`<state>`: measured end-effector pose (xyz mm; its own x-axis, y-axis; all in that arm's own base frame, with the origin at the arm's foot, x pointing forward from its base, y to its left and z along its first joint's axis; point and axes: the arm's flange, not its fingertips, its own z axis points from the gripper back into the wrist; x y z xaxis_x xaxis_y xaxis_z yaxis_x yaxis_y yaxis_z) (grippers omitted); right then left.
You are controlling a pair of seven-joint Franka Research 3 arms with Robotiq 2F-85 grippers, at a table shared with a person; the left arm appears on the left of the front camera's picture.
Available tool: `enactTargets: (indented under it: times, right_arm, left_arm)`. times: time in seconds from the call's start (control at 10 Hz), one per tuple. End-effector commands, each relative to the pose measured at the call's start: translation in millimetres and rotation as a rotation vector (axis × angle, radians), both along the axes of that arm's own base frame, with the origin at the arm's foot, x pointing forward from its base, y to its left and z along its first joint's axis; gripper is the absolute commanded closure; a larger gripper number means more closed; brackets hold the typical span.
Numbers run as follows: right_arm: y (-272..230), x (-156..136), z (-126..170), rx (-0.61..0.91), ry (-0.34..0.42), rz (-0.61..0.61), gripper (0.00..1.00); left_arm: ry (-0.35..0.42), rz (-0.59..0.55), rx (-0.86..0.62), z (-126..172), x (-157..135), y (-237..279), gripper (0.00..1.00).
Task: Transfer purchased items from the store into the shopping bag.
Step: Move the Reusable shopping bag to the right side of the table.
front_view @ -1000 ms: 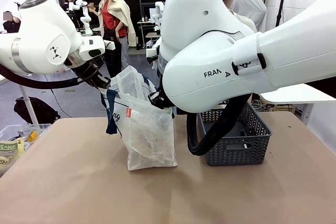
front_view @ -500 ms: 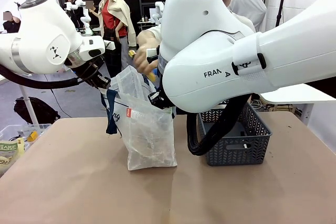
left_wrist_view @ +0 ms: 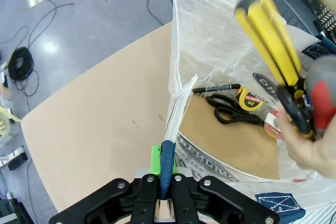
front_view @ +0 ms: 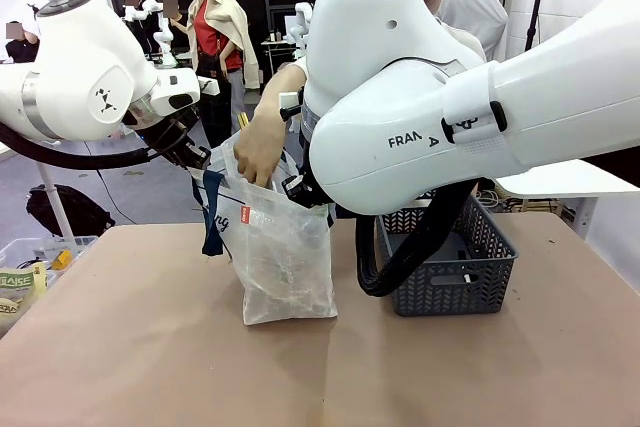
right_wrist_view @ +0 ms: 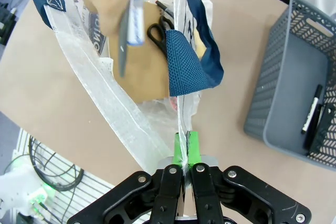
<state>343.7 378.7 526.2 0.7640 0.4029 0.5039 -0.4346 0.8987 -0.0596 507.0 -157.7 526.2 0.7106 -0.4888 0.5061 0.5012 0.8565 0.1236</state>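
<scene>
The shopping bag (front_view: 285,257) stands upright at the centre of the table (front_view: 150,357), its mouth spread open between the two arms. In the left wrist view the left gripper (left_wrist_view: 167,182) has its jaws closed on the bag's navy strap handle (left_wrist_view: 167,163), at 6 o'clock of the opening. In the right wrist view the right gripper (right_wrist_view: 184,156) is pinched tight on the translucent rim of the bag, again at 6 o'clock.

A person's hand (front_view: 258,142) reaches into the mouth from 12 o'clock in the front view. In the left wrist view it holds a yellow-handled tool (left_wrist_view: 268,30) with the handles pointing toward 11 o'clock, above the opening and not yet at the bottom.

Inside the bag lie black scissors (left_wrist_view: 231,111), with a yellow tape measure (left_wrist_view: 249,98) touching them at 1 o'clock.

The dark grey basket (front_view: 455,277) sits on the table at 3 o'clock of the bag, near it but apart. A black marker (right_wrist_view: 313,109) lies on its floor.
</scene>
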Motion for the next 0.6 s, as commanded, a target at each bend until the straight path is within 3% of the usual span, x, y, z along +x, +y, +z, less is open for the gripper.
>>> enactTargets:
  times: [0.0, 0.5]
  right_arm:
    - [-4.4, -2.2, -2.2, -0.015, 0.005, -0.01, 1.0]
    - [-4.4, -2.2, -2.2, -0.015, 0.005, -0.01, 1.0]
  left_arm:
    - [-0.009, 0.021, 0.0, 2.4, 4.6, 14.4, 1.0]
    - [-0.009, 0.021, 0.0, 2.4, 4.6, 14.4, 1.0]
